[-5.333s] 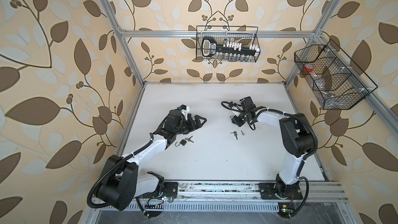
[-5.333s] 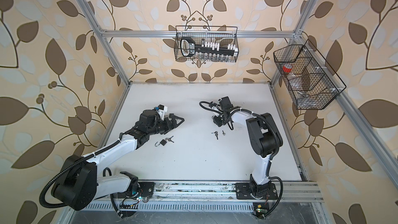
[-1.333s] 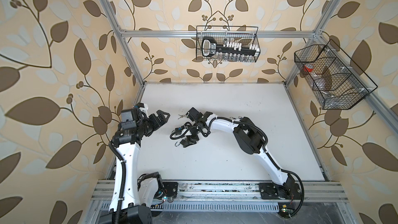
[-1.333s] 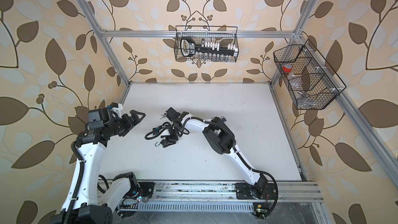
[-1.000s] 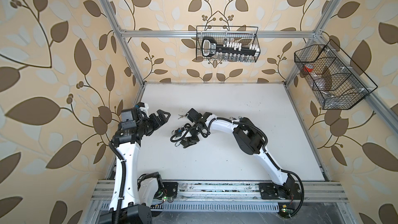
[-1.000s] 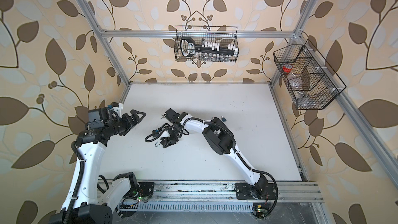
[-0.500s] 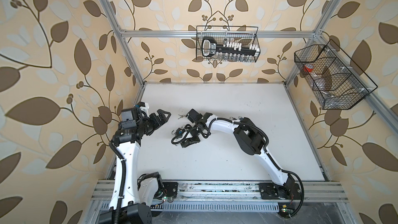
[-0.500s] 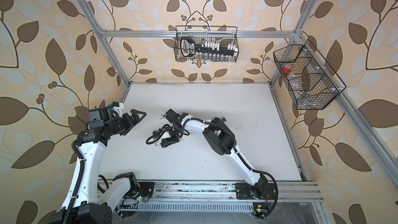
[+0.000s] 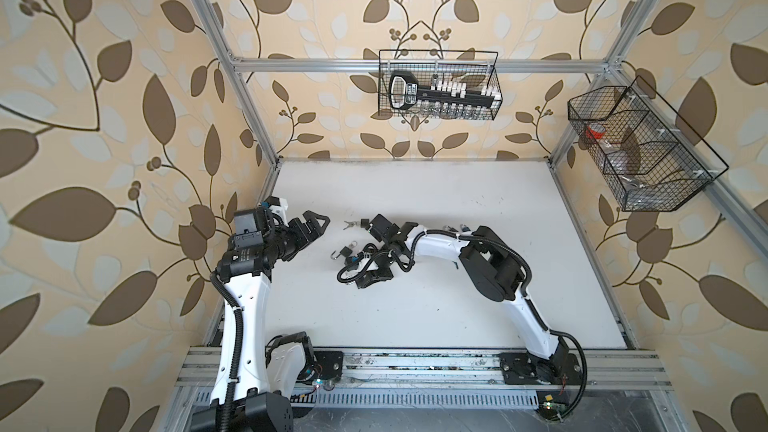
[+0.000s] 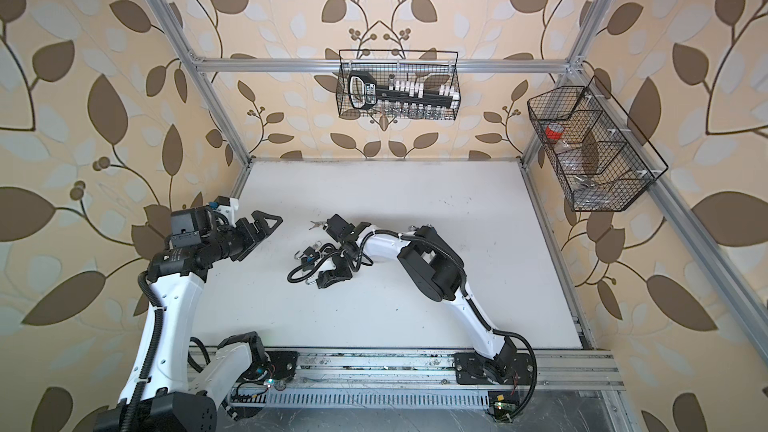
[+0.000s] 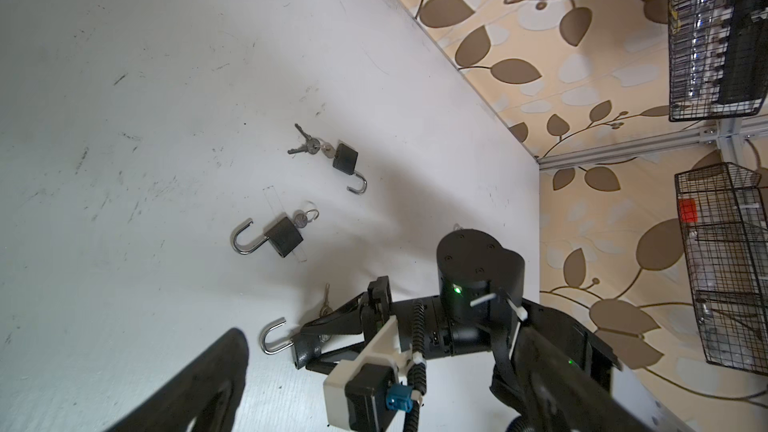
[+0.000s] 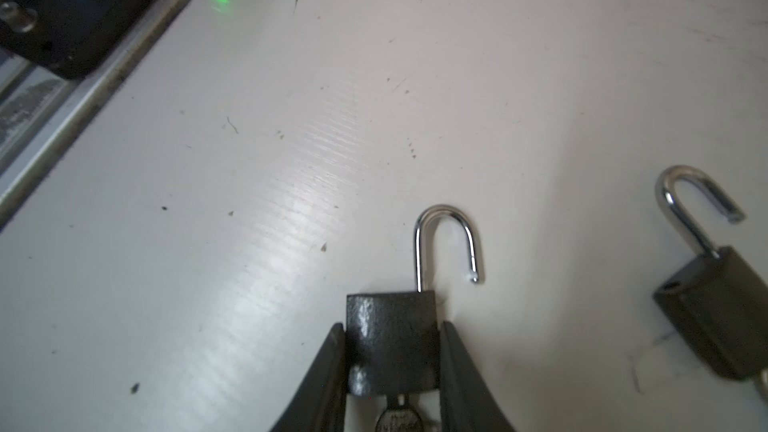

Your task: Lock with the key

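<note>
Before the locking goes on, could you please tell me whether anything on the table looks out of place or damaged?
Nothing stands out. The padlock gripped by the right claw and the two loose padlocks all have open shackles with keys inserted, undamaged. The table shows only light scuffs.
</note>
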Controlling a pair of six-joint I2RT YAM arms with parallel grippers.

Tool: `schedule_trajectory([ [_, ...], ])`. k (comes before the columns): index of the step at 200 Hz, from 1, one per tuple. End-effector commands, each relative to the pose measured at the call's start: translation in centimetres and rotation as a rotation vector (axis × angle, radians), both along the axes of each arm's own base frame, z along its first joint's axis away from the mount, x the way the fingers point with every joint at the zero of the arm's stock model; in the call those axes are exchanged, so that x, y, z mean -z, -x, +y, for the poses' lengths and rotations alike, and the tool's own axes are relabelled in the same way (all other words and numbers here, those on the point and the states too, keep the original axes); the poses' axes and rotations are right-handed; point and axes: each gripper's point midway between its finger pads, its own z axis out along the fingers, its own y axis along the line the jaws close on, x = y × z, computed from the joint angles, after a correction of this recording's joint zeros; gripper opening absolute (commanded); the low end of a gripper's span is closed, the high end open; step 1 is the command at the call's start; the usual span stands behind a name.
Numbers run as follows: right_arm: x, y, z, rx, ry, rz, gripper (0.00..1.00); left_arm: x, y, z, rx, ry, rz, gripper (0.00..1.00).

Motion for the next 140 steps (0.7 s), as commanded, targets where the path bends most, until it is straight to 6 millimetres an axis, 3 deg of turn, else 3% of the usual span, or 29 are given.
schedule_trajectory([
  [1,-5.9,-0.2,0.8,0.068,-0.178,-0.051,0.0,-1.9,-0.3,-0.7,0.045,-0.011,-0.074,0.99],
  [50,-11.8,-1.1,-2.6,0.373,-0.31,-0.069,0.0,-3.0,-0.9,-2.3,0.102,-0.028,-0.11,0.99],
  [91,-17.9,-2.4,-7.9,0.675,-0.494,-0.141,0.0,-3.6,-1.0,-5.5,0.19,-0.058,-0.149,0.99],
  [116,-19.7,-1.6,-11.3,0.771,-0.554,-0.133,0.0,-4.3,-1.2,-7.6,0.253,-0.05,-0.188,0.99],
  [140,-22.3,0.8,-13.5,0.773,-0.666,-0.1,0.0,-4.7,-1.5,-9.3,0.309,-0.051,-0.215,0.99],
])
